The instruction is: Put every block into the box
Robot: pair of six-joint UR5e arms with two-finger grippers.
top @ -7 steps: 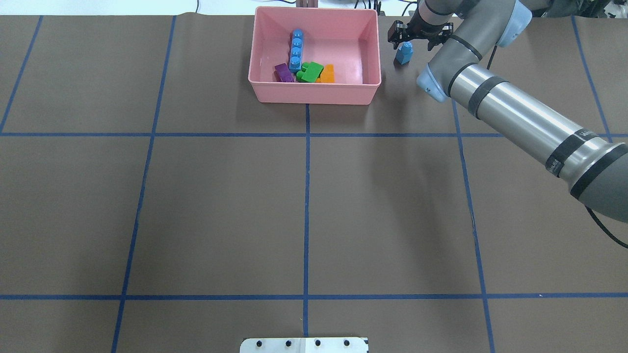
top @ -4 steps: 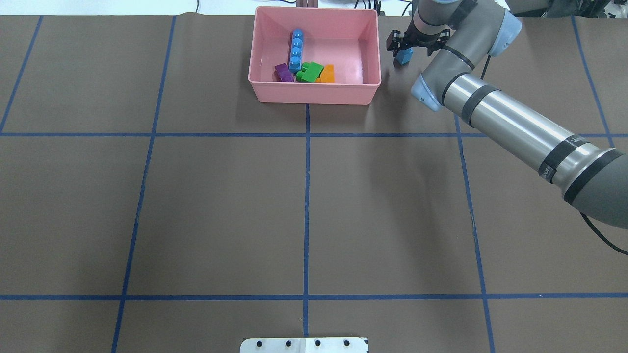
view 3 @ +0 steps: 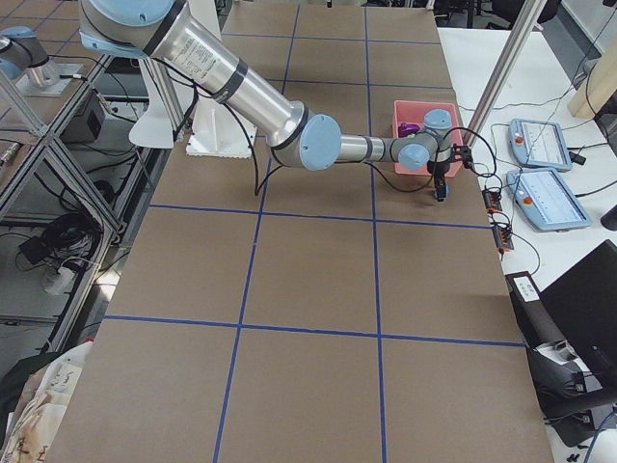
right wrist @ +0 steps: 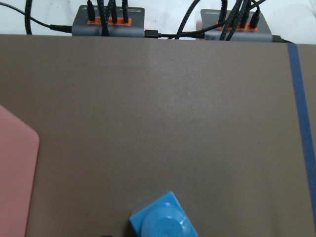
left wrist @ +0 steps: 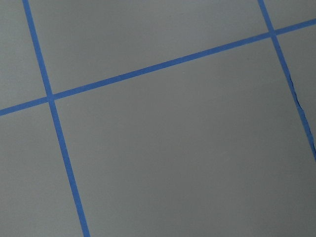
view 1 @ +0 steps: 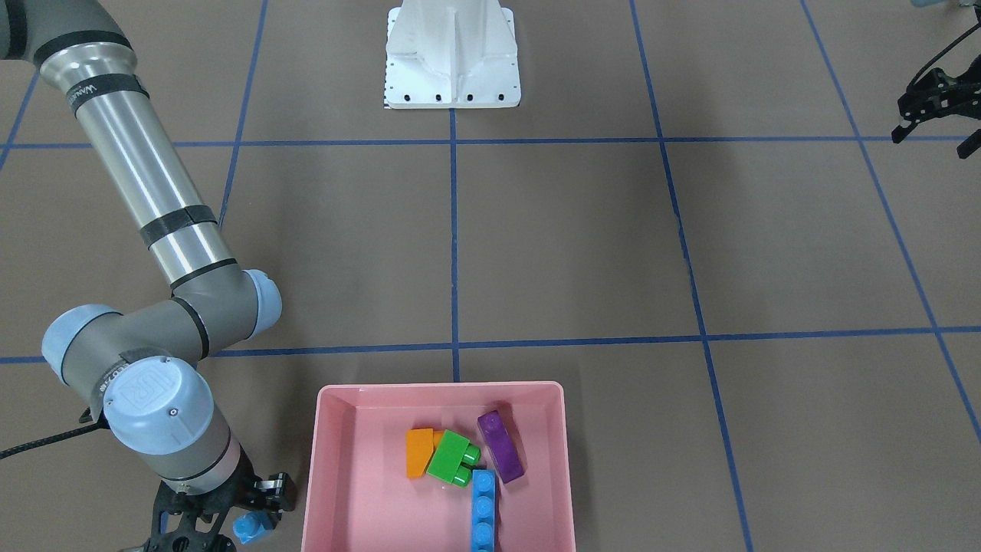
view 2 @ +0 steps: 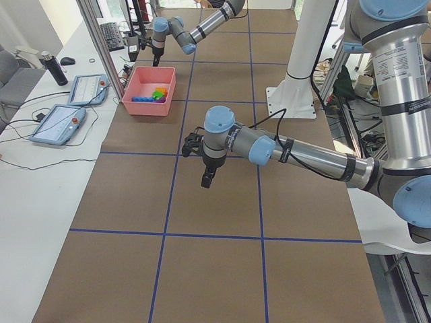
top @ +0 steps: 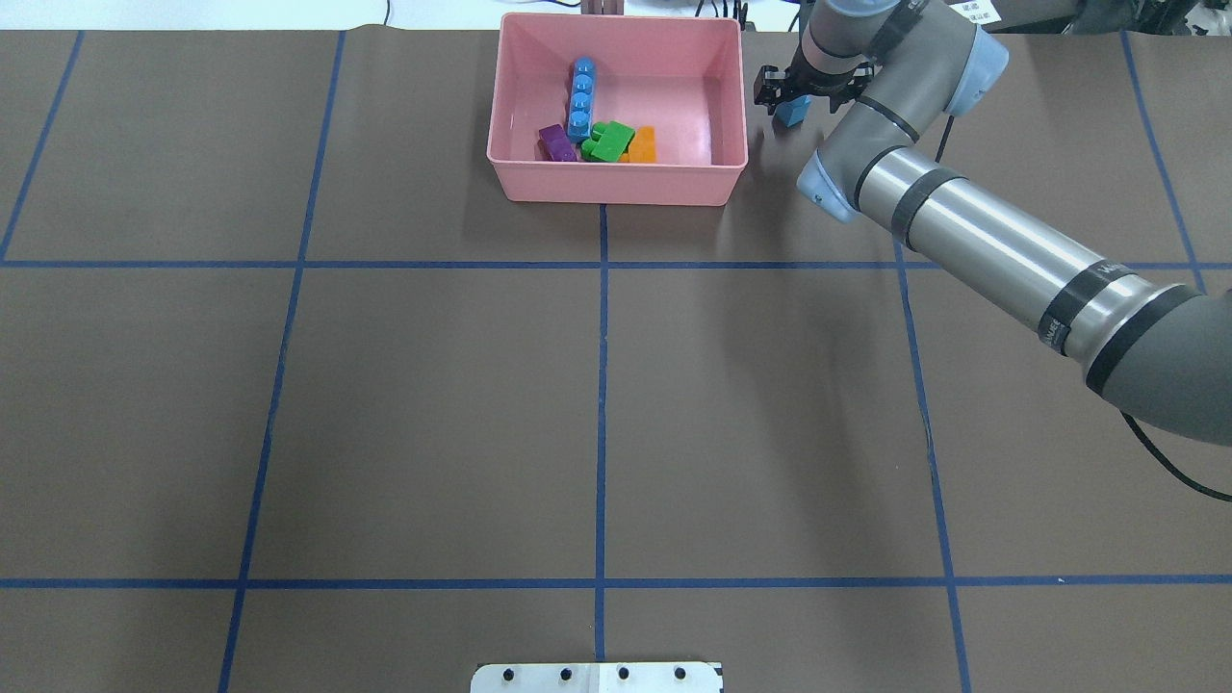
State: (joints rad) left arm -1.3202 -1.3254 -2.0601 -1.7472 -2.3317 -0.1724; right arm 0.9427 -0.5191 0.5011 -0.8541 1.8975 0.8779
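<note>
The pink box (top: 616, 188) stands at the table's far middle. In it lie the long light-blue brick (top: 581, 96), the purple brick (top: 556, 142), the green brick (top: 609, 141) and the orange brick (top: 643, 144). The tiny light-blue cube (top: 793, 113) stands on the table just right of the box. It also shows in the front view (view 1: 251, 527) and close under the right wrist camera (right wrist: 163, 219). My right gripper (top: 797, 94) is open and low over the cube, jaws astride it. My left gripper (view 1: 936, 123) is open and empty, held above the table far from the box.
The white base plate (view 1: 452, 61) sits at the robot's edge of the table. Cable hubs (right wrist: 113, 22) lie just past the far edge, behind the cube. Two tablets (view 2: 60, 121) lie on the side bench. Blue tape lines grid the brown table.
My right gripper has moved a little down over the tiny light-blue cube, which now is partly hidden under it. The cube and the box contents have not moved.
</note>
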